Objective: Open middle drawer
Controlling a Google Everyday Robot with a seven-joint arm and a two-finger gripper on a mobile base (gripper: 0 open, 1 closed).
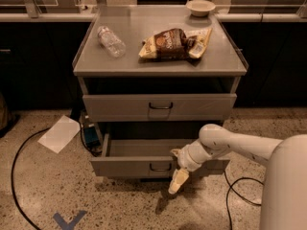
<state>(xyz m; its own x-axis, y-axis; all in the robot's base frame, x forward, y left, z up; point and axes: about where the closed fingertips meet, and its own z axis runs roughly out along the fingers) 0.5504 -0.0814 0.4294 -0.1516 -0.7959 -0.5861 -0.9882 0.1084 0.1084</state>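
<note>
The middle drawer (124, 166) is a grey metal drawer with a small dark wire handle (160, 167). It stands pulled out from the cabinet, its dark inside showing behind the front. My gripper (178, 178) hangs in front of the drawer's front, just right of the handle, pointing down toward the floor. My white arm (240, 145) reaches in from the right. The upper drawer (120, 107), with its own handle, sits above and sticks out slightly. Any drawer lower down is hidden by the pulled-out front.
On the cabinet top (96, 61) lie a plastic bottle (111, 41), a chip bag (168, 44) and a bowl (201, 6). On the floor are a sheet of paper (60, 133), a blue object (89, 134), cables (240, 195) and a blue tape mark (69, 220).
</note>
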